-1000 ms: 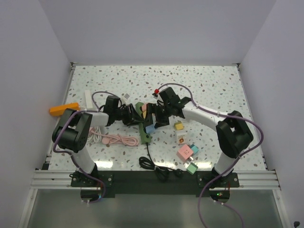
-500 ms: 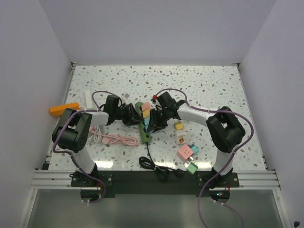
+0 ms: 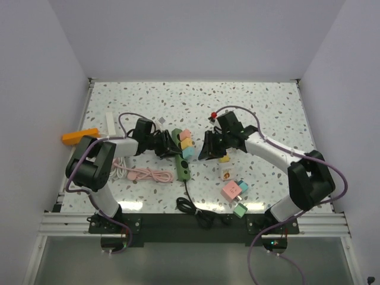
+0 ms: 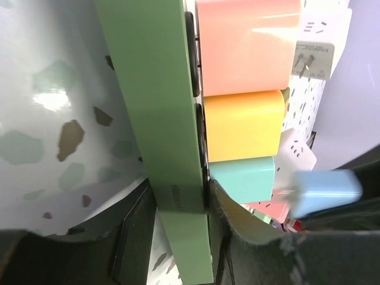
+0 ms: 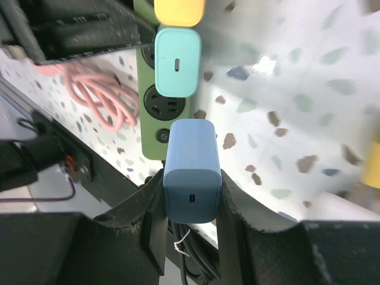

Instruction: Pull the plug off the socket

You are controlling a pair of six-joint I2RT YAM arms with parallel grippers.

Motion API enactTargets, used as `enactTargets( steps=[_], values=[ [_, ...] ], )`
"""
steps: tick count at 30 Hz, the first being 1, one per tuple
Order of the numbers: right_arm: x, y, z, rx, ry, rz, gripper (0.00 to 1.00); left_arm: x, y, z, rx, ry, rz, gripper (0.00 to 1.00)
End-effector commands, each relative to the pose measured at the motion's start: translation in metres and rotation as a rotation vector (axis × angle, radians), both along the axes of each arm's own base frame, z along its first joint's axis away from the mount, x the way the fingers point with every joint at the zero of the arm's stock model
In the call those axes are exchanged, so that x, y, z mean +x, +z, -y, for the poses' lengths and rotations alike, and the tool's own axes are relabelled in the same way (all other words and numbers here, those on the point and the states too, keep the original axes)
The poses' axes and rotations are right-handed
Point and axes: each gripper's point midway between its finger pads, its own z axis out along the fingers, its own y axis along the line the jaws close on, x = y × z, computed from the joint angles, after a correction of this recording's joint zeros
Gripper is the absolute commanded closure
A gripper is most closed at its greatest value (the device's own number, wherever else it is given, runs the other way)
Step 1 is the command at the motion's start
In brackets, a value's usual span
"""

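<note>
A green power strip (image 3: 181, 161) lies mid-table with pink (image 3: 185, 133), yellow (image 3: 187, 142) and teal (image 3: 188, 152) plugs in its sockets. My left gripper (image 3: 168, 146) is shut on the strip's sides; in the left wrist view the strip (image 4: 160, 119) sits squeezed between the fingers (image 4: 237, 219). My right gripper (image 3: 206, 152) is shut on a blue plug (image 5: 191, 172). It holds that plug clear of the strip (image 5: 155, 127), to the strip's right. An empty socket (image 5: 163, 104) shows below the teal plug (image 5: 177, 62).
Loose plugs lie right of the strip: yellow (image 3: 224, 158), white (image 3: 226, 174), pink (image 3: 231, 190), green (image 3: 239, 209). A coiled pink cable (image 3: 145, 174) lies left of it, and its black cord (image 3: 193, 205) runs to the near edge. An orange block (image 3: 80, 136) and white bar (image 3: 109, 122) sit far left.
My right gripper closed on the blue plug and drew it off the strip toward the right. The left gripper kept hold of the strip, which shifted slightly.
</note>
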Motion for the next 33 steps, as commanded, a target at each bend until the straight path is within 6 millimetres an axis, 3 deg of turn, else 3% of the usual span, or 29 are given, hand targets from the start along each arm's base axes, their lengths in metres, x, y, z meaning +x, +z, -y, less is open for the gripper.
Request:
enactTargets(
  steps=[1,5,9,11,12,14,15,18,23,27,28,30,32,33],
  values=[
    [0.013,0.031,0.023,0.028,-0.037,0.078,1.00,-0.008,-0.061,-0.061,0.309,0.088,-0.073,1.00],
    [0.011,0.023,0.032,0.000,-0.027,0.053,1.00,-0.007,-0.062,-0.061,0.308,0.089,-0.074,1.00],
    [0.023,-0.003,0.083,-0.270,-0.163,0.057,1.00,-0.004,-0.054,-0.056,0.275,0.088,-0.057,1.00],
    [0.020,-0.007,0.097,-0.337,-0.179,0.038,1.00,0.000,-0.048,-0.052,0.253,0.087,-0.043,1.00],
    [0.020,-0.006,0.100,-0.346,-0.182,0.048,0.77,0.001,-0.046,-0.051,0.247,0.085,-0.040,1.00],
    [0.021,-0.001,0.099,-0.333,-0.186,0.067,0.50,0.003,-0.041,-0.048,0.233,0.081,-0.030,1.00],
    [0.024,0.006,0.096,-0.313,-0.184,0.084,0.32,0.004,-0.040,-0.048,0.229,0.080,-0.028,1.00],
    [0.032,0.019,0.076,-0.218,-0.150,0.107,0.18,0.005,-0.038,-0.045,0.219,0.075,-0.028,1.00],
    [0.042,0.038,0.034,-0.023,-0.087,0.103,0.21,0.006,-0.038,-0.043,0.208,0.070,-0.030,1.00],
    [0.061,0.050,0.005,0.061,-0.069,0.129,0.24,0.007,-0.036,-0.043,0.202,0.072,-0.029,1.00],
    [0.064,0.039,0.001,0.053,-0.066,0.103,0.25,0.006,-0.037,-0.043,0.203,0.071,-0.029,1.00],
    [0.069,0.041,-0.016,0.060,-0.041,0.121,0.26,0.007,-0.036,-0.043,0.201,0.075,-0.029,1.00],
    [0.069,0.025,-0.028,0.045,-0.019,0.089,0.27,0.006,-0.036,-0.042,0.201,0.074,-0.029,1.00],
    [0.072,0.026,-0.036,0.061,-0.011,0.094,0.28,0.006,-0.035,-0.042,0.199,0.074,-0.031,1.00]
  ],
)
